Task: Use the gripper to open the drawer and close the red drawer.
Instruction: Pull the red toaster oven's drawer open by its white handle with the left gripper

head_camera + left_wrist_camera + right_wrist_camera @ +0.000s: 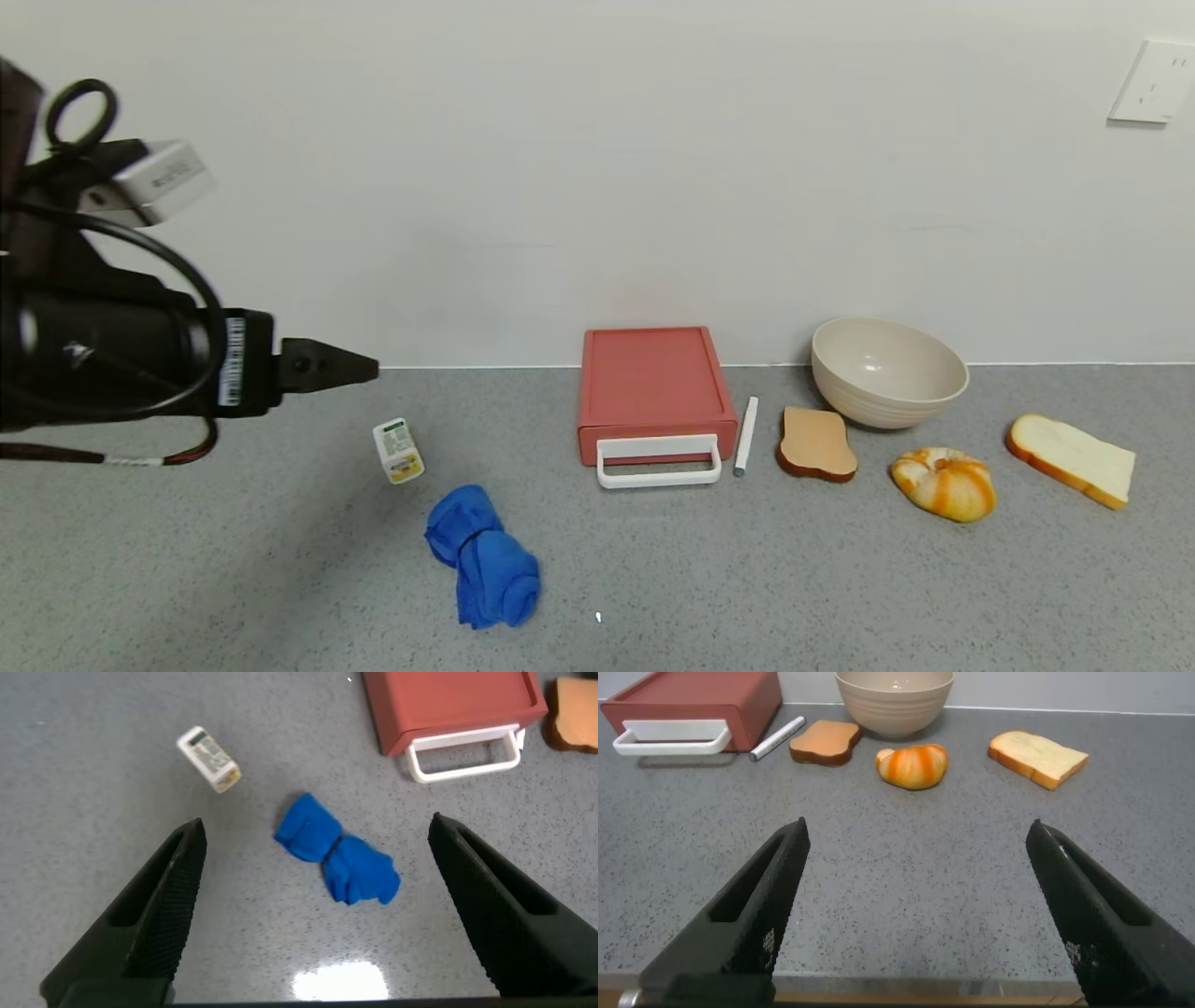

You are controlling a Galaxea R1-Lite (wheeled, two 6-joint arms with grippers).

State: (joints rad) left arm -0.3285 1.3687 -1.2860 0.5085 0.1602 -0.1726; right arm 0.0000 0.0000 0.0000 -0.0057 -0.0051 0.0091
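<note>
The red drawer [653, 387] is lying on the grey table [840, 579] at the far side, near the wall, with its tray pushed in and its white handle [659, 462] pointing to the near side. The left end effector [318, 915] is hovering high at the left, well apart from the drawer, and its jaws are standing wide open above a blue cloth [483, 557] and a small white bottle [398, 451]. The right end effector [924, 915] is also staying open, well above the near part of the table. Just right of the drawer a white pen [746, 435] is lying, then a brown toast slice [816, 444], a beige bowl [887, 371], a bread roll [945, 483] and a white bread slice [1070, 459].
</note>
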